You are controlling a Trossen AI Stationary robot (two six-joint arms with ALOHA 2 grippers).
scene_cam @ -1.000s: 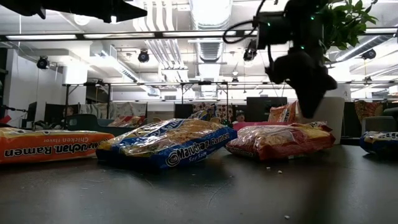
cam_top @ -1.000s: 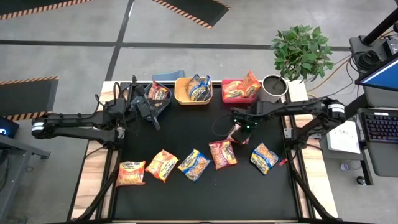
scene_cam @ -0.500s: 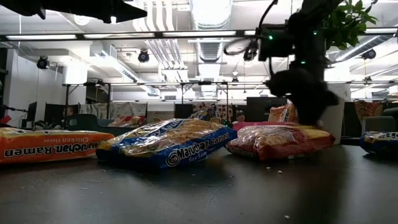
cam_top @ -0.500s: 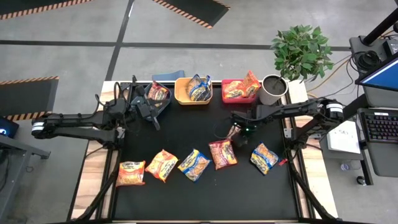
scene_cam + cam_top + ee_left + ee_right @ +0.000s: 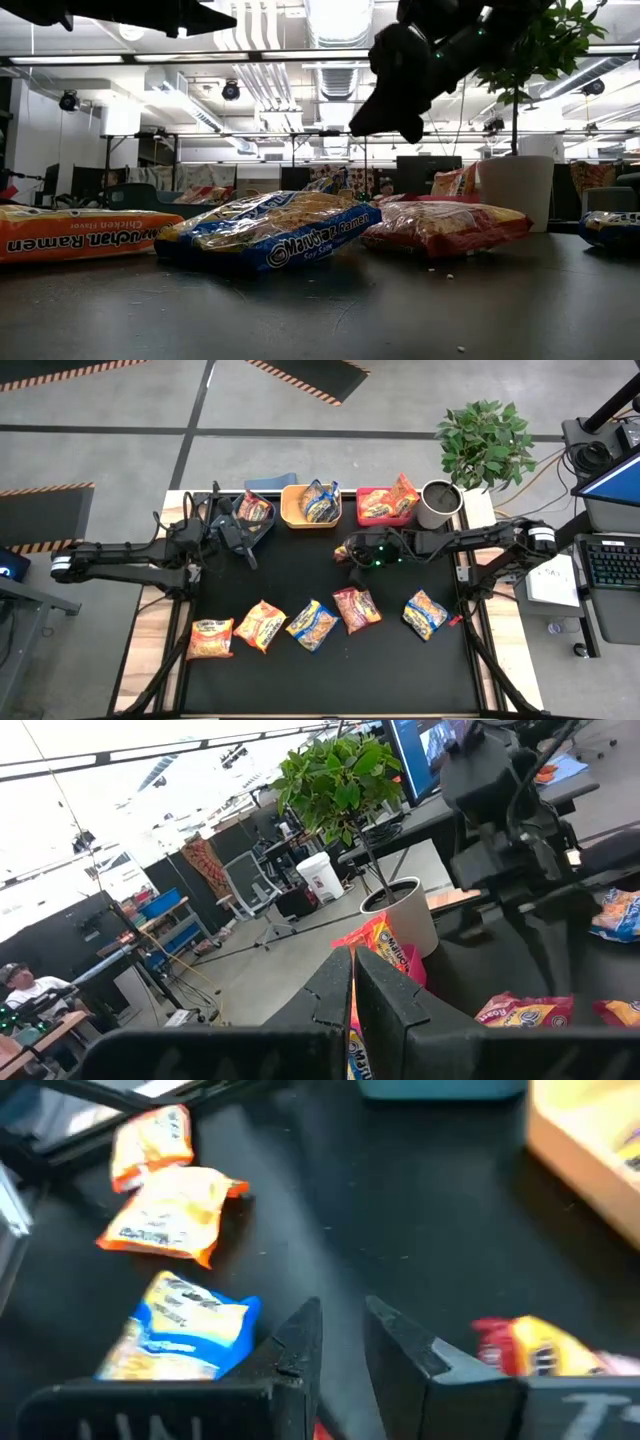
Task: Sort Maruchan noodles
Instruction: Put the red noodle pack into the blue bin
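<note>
Five Maruchan noodle packets lie flat in a row on the black table near its front. From the left they are two orange-trimmed (image 5: 210,637) (image 5: 262,625), one blue (image 5: 312,623), one red (image 5: 357,608) and another blue (image 5: 425,613). My right gripper (image 5: 343,550) (image 5: 342,1330) hangs above mid-table, slanting down toward the left. Its fingers stand a narrow gap apart with nothing between them. My left gripper (image 5: 247,552) (image 5: 352,990) is shut and empty, held level beside the blue bin (image 5: 268,483), which holds a packet (image 5: 255,510).
The yellow bin (image 5: 293,512) at the far edge holds a blue-trimmed packet (image 5: 320,502). The red bin (image 5: 362,493) next to it holds packets (image 5: 380,508). A white plant pot (image 5: 437,503) stands right of the red bin. Another red-and-yellow packet lies between the bins and the packet row.
My right gripper has risen from just above the red-trimmed packet and swung toward the table's left. It has tipped from pointing down to a shallow downward slant and has rolled. The gap between its fingers is unchanged, and the packet stays on the table.
</note>
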